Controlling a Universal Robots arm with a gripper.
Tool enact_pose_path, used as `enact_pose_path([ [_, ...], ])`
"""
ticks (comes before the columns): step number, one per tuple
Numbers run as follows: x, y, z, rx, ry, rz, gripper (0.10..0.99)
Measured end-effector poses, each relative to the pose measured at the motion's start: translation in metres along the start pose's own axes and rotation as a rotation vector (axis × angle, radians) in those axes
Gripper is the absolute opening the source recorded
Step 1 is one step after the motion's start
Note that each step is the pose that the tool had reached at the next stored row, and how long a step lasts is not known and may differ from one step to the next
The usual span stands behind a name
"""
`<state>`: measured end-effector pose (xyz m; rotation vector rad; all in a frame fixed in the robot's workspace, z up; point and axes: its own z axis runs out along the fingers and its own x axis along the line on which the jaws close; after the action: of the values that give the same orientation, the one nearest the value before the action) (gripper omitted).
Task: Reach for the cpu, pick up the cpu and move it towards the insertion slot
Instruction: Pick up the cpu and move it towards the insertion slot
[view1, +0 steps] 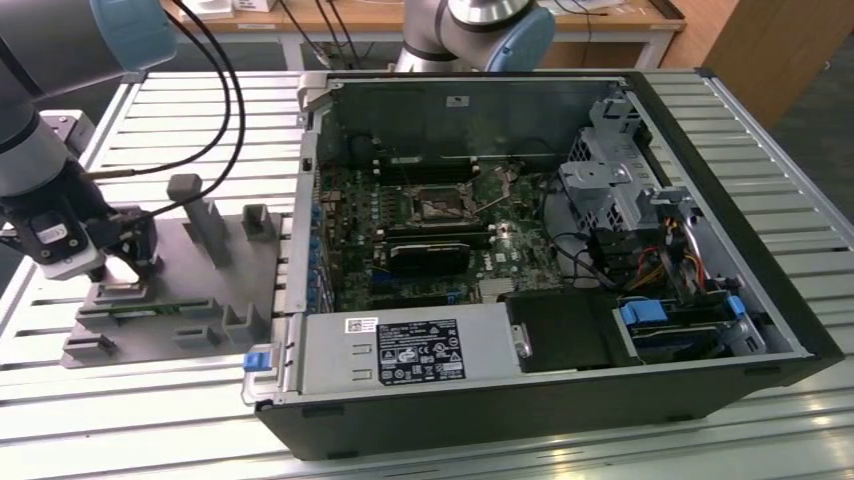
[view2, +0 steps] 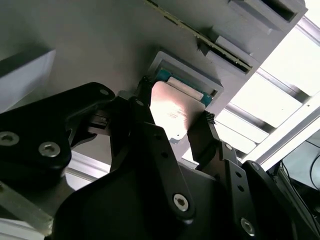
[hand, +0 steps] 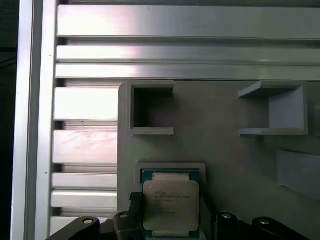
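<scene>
Here, the gripper (view1: 114, 265) stood closed on the cpu (hand: 171, 202) at the grey tray (view1: 147, 345), well apart from the insertion slot (view1: 438, 205).

A slatted metal table (view1: 774, 110) carried an open computer case (view1: 534, 425) on the exterior view's right and the tray, with its upright posts, on that view's left. The arm (view1: 34, 150) reached down over the tray's near left part. Inside the case, about the middle of the green board (view1: 360, 220), the insertion slot lay face up, black within a silvery frame. In the second wrist view the black fingers (view2: 202, 130) stood at the chip's width, one against each of two opposite edges. The cpu lay silvery side up over a square recess of the tray, a green rim showing at one end. Whether it sat in the recess or just above it could not be told.
</scene>
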<state>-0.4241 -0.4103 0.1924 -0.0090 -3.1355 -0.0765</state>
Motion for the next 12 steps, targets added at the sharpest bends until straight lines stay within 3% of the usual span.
enact_pose_path([
  [12,-0.0001,0.0005,-0.0058,-0.002,-0.0001,0.0,0.541],
])
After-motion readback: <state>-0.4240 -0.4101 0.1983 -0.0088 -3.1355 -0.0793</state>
